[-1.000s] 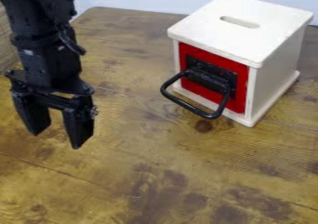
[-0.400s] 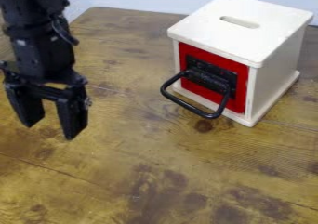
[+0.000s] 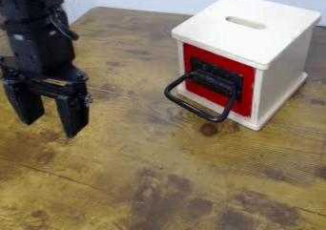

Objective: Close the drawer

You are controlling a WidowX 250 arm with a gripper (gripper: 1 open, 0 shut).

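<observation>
Gripper (image 3: pixel 49 119) observed above the desk (image 3: pixel 140 162), fingers apart, left of the box in view. Cream box (image 3: pixel 249 43) carries a red-fronted drawer (image 3: pixel 219 81) with a black loop handle (image 3: pixel 186 105); contents not visible.

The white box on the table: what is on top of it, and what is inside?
On top of the white box, only a slot shows; nothing rests there. The inside is hidden by the walls and red front panel.

Tabletop (image 3: pixel 140 157): wood, brown, visible grain, semi-gloss w/ mottled finish. Cube box (image 3: pixel 249 29): painted wood, by appearance, smooth, matt. Handle (image 3: pixel 192 106): black, smooth, mat'l n/d.
</observation>
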